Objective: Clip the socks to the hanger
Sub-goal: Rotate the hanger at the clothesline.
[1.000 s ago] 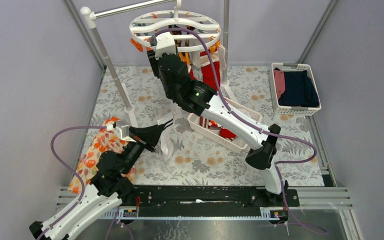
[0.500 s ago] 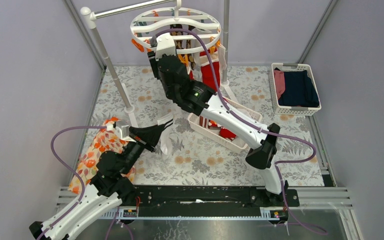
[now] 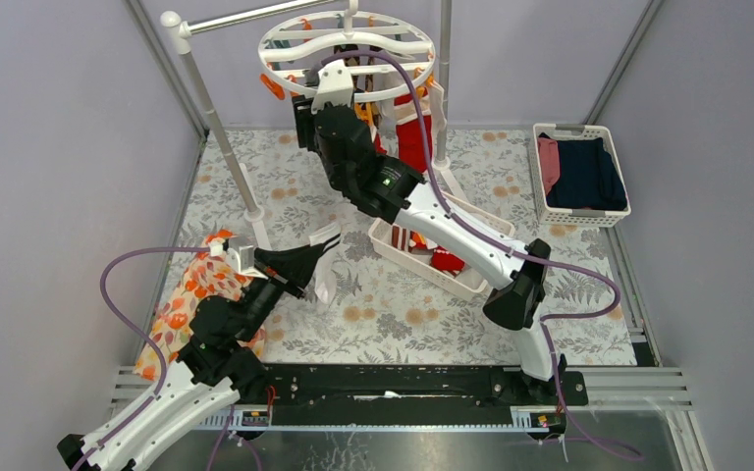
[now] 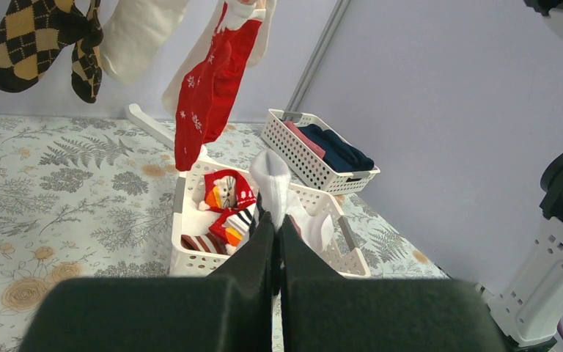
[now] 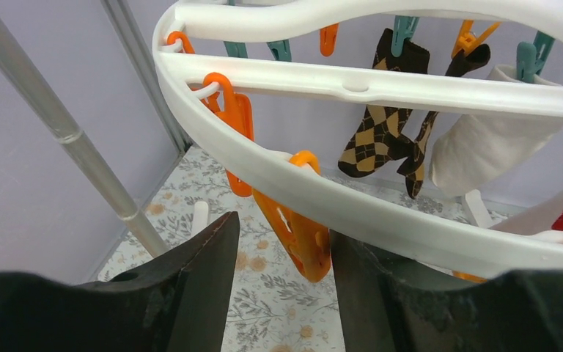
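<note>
Top external: right pincer (image 5: 282, 229), spread around a clip (image 5: 300, 240), has shifted at the hanger (image 3: 285, 41); left pincer (image 4: 274, 222) still pinches a sock (image 4: 270, 176).

A lab test booth: plain grey walls (image 3: 49, 147) and aluminium frame rails (image 3: 638, 385).

White hanger (image 5: 410, 86); brown-tan argyle socks (image 5: 377, 136); red snowflake sock (image 4: 205, 103); white sock (image 4: 270, 176).
</note>
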